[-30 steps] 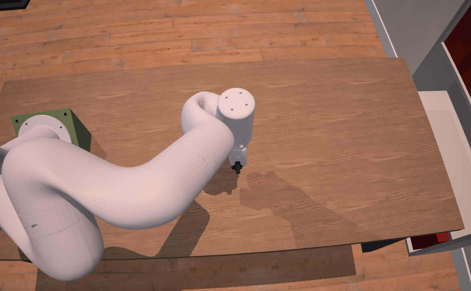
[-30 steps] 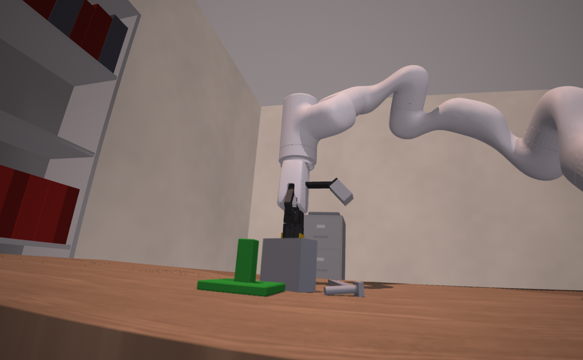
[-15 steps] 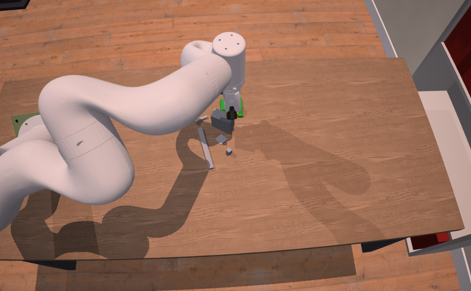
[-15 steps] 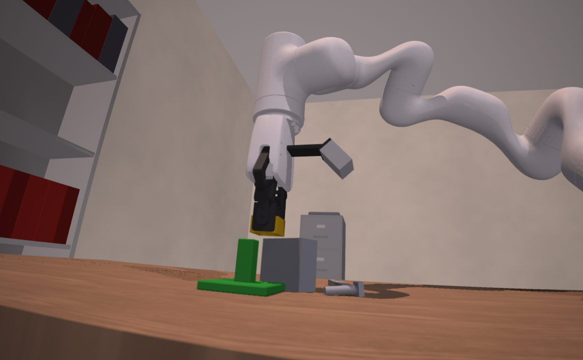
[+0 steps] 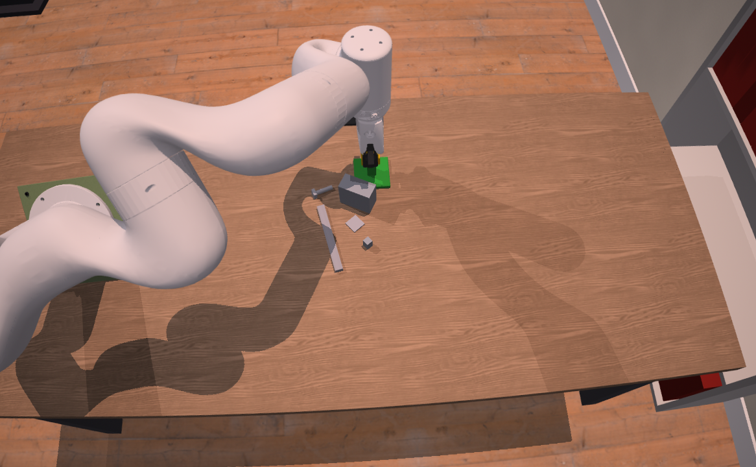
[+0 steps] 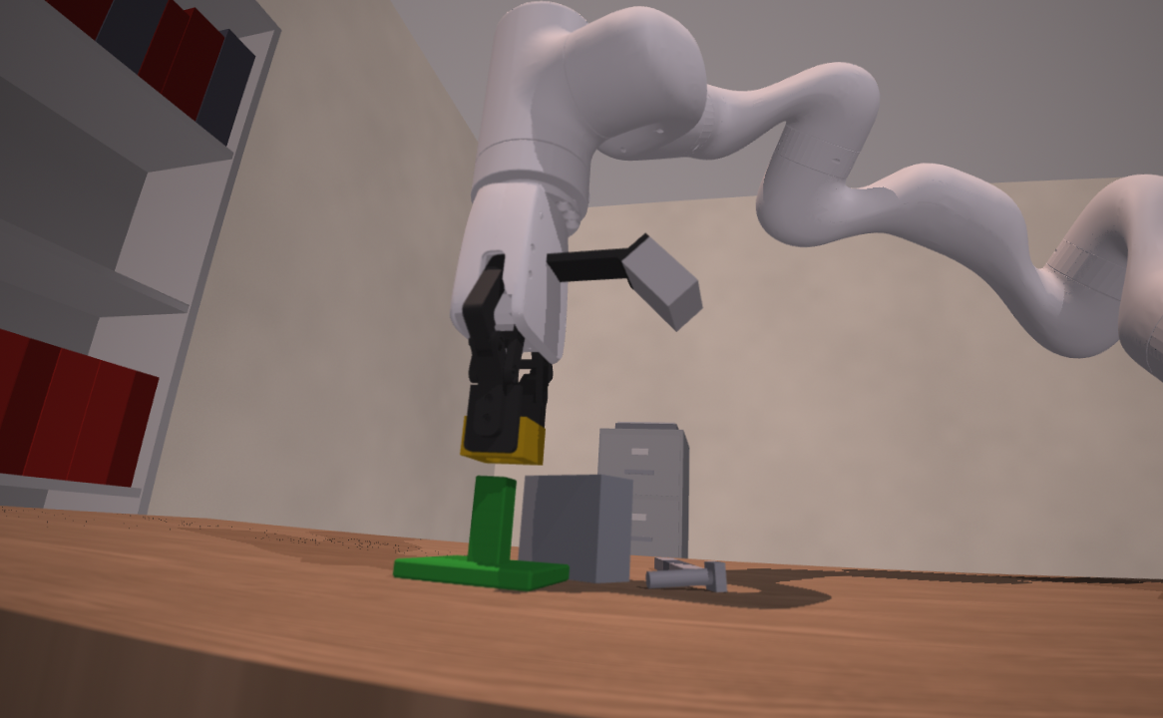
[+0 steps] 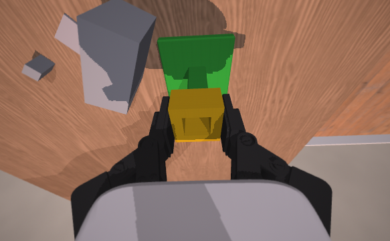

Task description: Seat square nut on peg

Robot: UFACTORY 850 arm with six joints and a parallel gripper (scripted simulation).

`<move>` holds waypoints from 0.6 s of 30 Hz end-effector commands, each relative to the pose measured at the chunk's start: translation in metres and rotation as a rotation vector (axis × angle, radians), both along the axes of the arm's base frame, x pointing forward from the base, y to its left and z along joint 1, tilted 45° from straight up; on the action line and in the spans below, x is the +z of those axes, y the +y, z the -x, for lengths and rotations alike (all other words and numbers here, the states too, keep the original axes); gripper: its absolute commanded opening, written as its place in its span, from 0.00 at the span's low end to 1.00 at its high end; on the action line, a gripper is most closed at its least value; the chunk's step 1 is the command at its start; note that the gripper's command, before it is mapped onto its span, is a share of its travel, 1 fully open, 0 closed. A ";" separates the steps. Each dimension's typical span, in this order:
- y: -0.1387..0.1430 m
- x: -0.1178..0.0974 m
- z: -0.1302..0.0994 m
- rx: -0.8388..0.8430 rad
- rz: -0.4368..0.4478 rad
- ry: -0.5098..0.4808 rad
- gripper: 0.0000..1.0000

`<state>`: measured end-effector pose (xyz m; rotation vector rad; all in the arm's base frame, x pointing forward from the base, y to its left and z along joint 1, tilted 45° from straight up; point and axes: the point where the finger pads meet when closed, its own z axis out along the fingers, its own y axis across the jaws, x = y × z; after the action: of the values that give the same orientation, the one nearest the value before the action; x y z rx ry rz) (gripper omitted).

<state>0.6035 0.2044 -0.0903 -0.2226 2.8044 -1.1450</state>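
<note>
A grey block point(image 6: 575, 527) is standing just beside the green peg point(image 6: 491, 520); the gripper point(image 7: 196, 115) is pinching the nut point(image 7: 195, 112) above it.

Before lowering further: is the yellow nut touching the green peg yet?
Apart. The exterior view shows wall between the square nut in the claw and the peg top.

Glossy white tubular arm point(image 5: 154, 144), faint joint seams, black fingers, screw heads
</note>
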 end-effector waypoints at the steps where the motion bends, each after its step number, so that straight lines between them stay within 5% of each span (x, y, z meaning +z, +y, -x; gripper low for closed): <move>1: 0.001 0.000 0.000 0.001 -0.001 -0.001 0.00; 18: -0.003 -0.007 -0.003 0.001 -0.001 -0.001 0.00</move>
<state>0.6064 0.2001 -0.0978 -0.2228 2.8045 -1.1450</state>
